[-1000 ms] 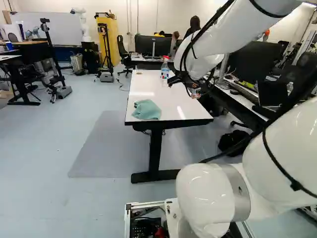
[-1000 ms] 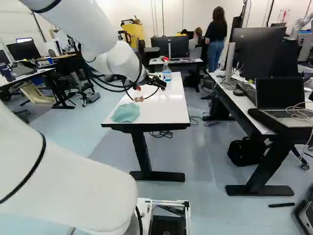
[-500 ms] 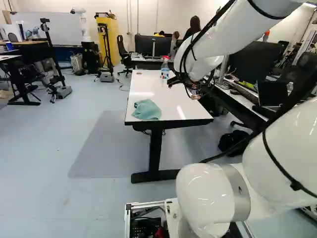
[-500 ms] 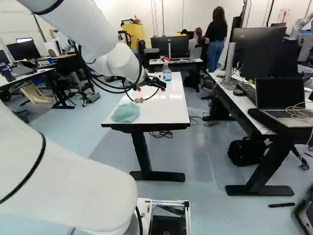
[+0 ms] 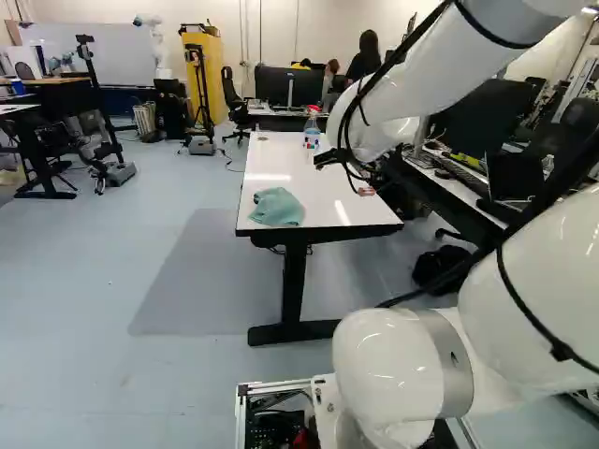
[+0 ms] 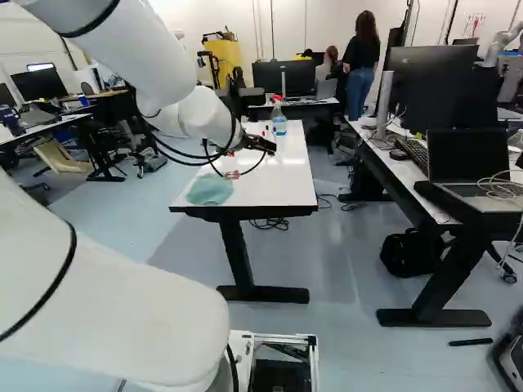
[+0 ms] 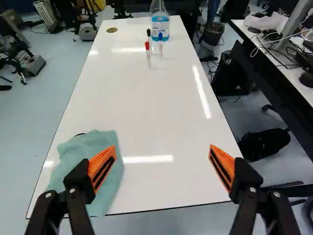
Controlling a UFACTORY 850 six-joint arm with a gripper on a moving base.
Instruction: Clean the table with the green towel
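Observation:
In the right base view my gripper hangs above the white table, beyond the crumpled green towel. The left base view shows the towel lying at the table's near end, by its left corner. Seen from the wrist, the gripper stands wide open with nothing between its orange pads. One finger overlaps the towel in that view; the other stands over the opposite side of the tabletop. No touch between gripper and towel can be made out.
A spray bottle with blue liquid stands at the table's far end, with several markers upright before it. To the right runs a desk with monitors and a laptop. A black bag lies beneath it.
My arm has come down a little, and the gripper sits slightly lower in both base views. The towel and the base have stayed put.

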